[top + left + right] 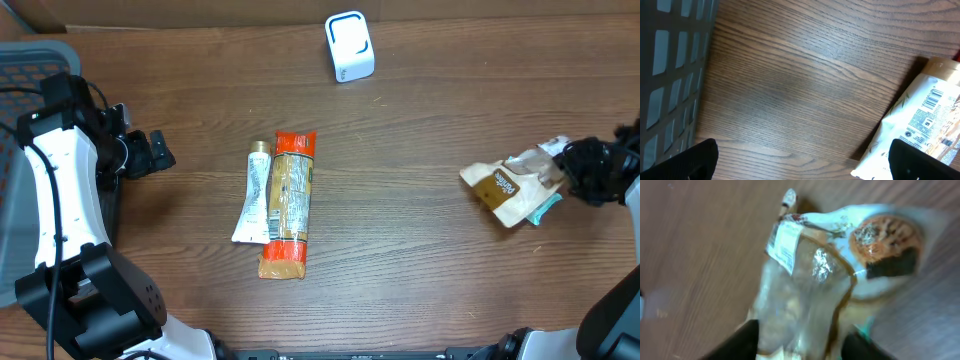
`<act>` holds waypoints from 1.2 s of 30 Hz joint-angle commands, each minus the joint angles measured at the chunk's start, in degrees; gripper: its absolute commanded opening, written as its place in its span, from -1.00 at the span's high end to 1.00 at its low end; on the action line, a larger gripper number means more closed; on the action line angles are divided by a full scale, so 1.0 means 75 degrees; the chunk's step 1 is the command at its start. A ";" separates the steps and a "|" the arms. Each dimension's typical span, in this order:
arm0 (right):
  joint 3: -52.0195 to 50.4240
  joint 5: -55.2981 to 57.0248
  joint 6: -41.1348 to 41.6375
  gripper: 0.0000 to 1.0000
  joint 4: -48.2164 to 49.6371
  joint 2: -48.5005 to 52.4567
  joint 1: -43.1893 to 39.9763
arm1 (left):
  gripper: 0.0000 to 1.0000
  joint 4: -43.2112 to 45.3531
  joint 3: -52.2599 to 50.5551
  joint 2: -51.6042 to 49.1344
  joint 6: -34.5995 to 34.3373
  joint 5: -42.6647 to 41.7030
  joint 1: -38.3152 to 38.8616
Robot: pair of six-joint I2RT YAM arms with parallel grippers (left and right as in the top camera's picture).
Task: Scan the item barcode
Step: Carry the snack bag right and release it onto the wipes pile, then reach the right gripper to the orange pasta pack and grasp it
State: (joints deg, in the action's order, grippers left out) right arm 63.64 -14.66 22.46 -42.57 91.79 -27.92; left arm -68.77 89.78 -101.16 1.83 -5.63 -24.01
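Note:
A clear and tan snack packet (510, 186) is above the table at the right, with a white label (785, 245) near its far end. My right gripper (570, 180) is at its right end. In the right wrist view the packet (810, 280) runs between the two dark fingers, which stand apart on either side of it; the gripper (804, 340) is opening. A white scanner box (349, 46) stands at the back centre. My left gripper (155, 152) hovers open at the left, its fingers wide apart over bare wood (802, 160).
A white tube (255, 195) and an orange-ended packet (290, 200) lie side by side mid-table; the tube (920, 120) shows at the right of the left wrist view. A grey basket (25, 60) stands at the far left.

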 commanded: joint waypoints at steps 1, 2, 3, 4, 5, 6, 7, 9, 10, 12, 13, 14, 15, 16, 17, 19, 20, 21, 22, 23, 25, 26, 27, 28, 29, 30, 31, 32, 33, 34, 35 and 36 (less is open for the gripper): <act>-0.0047 0.0146 0.0061 -0.33 -0.0108 -0.0128 -0.0361 | -0.99 0.0006 0.0093 -0.0055 -0.0128 -0.0026 -0.0047; -0.0023 0.0146 0.0061 -0.37 -0.0175 -0.0128 -0.0449 | -0.99 0.0006 0.0093 -0.0055 -0.0128 -0.0026 -0.0047; 0.0076 0.0146 0.0058 -0.38 -0.0364 -0.0137 -0.0629 | -0.99 0.0006 0.0093 -0.0055 -0.0128 -0.0026 -0.0047; 0.0169 0.0152 0.0032 -0.39 -0.0490 -0.0137 -0.0705 | -0.99 0.0006 0.0093 -0.0055 -0.0128 -0.0026 -0.0047; 0.0291 0.0224 0.0038 -0.37 -0.0629 -0.0137 -0.0766 | -0.99 0.0006 0.0093 -0.0055 -0.0128 -0.0026 -0.0047; 0.0417 0.0256 0.0038 -0.37 -0.0749 -0.0137 -0.0807 | -0.99 0.0006 0.0093 -0.0055 -0.0128 -0.0026 -0.0047; 0.0586 0.0256 0.0038 -0.37 -0.0877 -0.0146 -0.0836 | -0.99 0.0006 0.0093 -0.0055 -0.0128 -0.0026 -0.0047; 0.0962 0.0254 0.0035 -0.37 -0.1209 -0.0184 -0.0833 | -0.99 0.0006 0.0093 -0.0055 -0.0128 -0.0026 -0.0047; 0.1201 0.0195 0.0029 -0.37 -0.1413 -0.0224 -0.0790 | -1.00 0.0006 0.0093 -0.0055 -0.0128 -0.0026 -0.0047; 0.1670 -0.0216 -0.0160 -0.38 -0.1763 -0.0294 -0.0629 | -0.99 0.0006 0.0093 -0.0055 -0.0128 -0.0026 -0.0047; 0.1856 -0.0507 -0.0350 -0.38 -0.1853 -0.0323 -0.0519 | -0.99 0.0006 0.0093 -0.0055 -0.0128 -0.0026 -0.0047; 0.2046 -0.0941 -0.0629 -0.37 -0.1938 -0.0344 -0.0350 | -0.99 0.0006 0.0093 -0.0055 -0.0128 -0.0026 -0.0047; 0.2200 -0.1384 -0.0877 -0.37 -0.1982 -0.0353 -0.0149 | -0.99 0.0006 0.0093 -0.0055 -0.0128 -0.0026 -0.0047; 0.2299 -0.1818 -0.1046 -0.37 -0.1973 -0.0353 0.0090 | -0.99 0.0006 0.0093 -0.0055 -0.0128 -0.0023 -0.0047; 0.2334 -0.2157 -0.1061 -0.37 -0.1923 -0.0353 0.0309 | -0.99 0.0006 0.0093 -0.0055 -0.0128 -0.0026 -0.0047; 0.2326 -0.2704 -0.1058 -0.38 -0.1731 -0.0347 0.0871 | -0.99 0.0009 0.0093 -0.0055 -0.0128 -0.0026 -0.0047; 0.2323 -0.2792 -0.1058 -0.38 -0.1641 -0.0323 0.1177 | -0.99 0.0009 0.0093 -0.0055 -0.0128 -0.0026 -0.0047; 0.2323 -0.2809 -0.1058 -0.40 -0.1550 -0.0306 0.1545 | -0.99 0.0006 0.0093 -0.0055 -0.0128 -0.0026 -0.0047; 0.2314 -0.2804 -0.1058 -0.42 -0.1434 -0.0277 0.1935 | -0.99 0.0006 0.0093 -0.0055 -0.0128 -0.0026 -0.0047; 0.2308 -0.2792 -0.1058 -0.45 -0.1323 -0.0230 0.2328 | -0.99 0.0006 0.0093 -0.0055 -0.0128 -0.0026 -0.0047; 0.2308 -0.2696 -0.1058 -0.47 -0.1134 -0.0102 0.3066 | -0.99 0.0006 0.0093 -0.0055 -0.0131 -0.0026 -0.0047; 0.2308 -0.2527 -0.1058 -0.47 -0.1061 0.0009 0.3535 | -0.99 0.0006 0.0093 -0.0055 -0.0128 -0.0026 -0.0047; 0.2308 -0.2355 -0.1058 -0.47 -0.0997 0.0157 0.3987 | -0.99 0.0006 0.0093 -0.0055 -0.0128 -0.0026 -0.0047; 0.2308 -0.2261 -0.1055 -0.47 -0.0959 0.0283 0.4293 | -0.99 0.0006 0.0093 -0.0055 -0.0128 -0.0026 -0.0047; 0.2308 -0.2180 -0.1055 -0.48 -0.0930 0.0425 0.4581 | -0.99 0.0006 0.0093 -0.0055 -0.0128 -0.0026 -0.0047; 0.2308 -0.2165 -0.1055 -0.48 -0.0892 0.0586 0.4841 | -0.99 0.0006 0.0093 -0.0055 -0.0128 -0.0026 -0.0047; 0.2308 -0.2174 -0.1043 -0.48 -0.0833 0.0787 0.5123 | -0.99 0.0006 0.0093 -0.0055 -0.0128 -0.0026 -0.0047; 0.2308 -0.2174 -0.1000 -0.46 -0.0769 0.1003 0.5380 | -0.99 0.0006 0.0093 -0.0055 -0.0128 -0.0026 -0.0047; 0.2308 -0.2189 -0.0997 -0.44 -0.0702 0.1233 0.5630 | -0.99 0.0006 0.0093 -0.0055 -0.0128 -0.0026 -0.0047; 0.2308 -0.2218 -0.0988 -0.43 -0.0647 0.1413 0.5826 | -0.99 0.0009 0.0093 -0.0055 -0.0128 -0.0026 -0.0047; 0.2308 -0.2294 -0.0970 -0.43 -0.0560 0.1635 0.6053 | -0.99 0.0006 0.0093 -0.0055 -0.0128 -0.0026 -0.0047; 0.2308 -0.2387 -0.0970 -0.43 -0.0475 0.1821 0.6245 | -0.99 0.0006 0.0093 -0.0055 -0.0128 -0.0026 -0.0047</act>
State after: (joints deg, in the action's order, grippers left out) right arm 79.99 -32.03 15.18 -47.09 101.86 15.62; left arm -68.75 89.78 -101.19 1.83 -5.61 -24.01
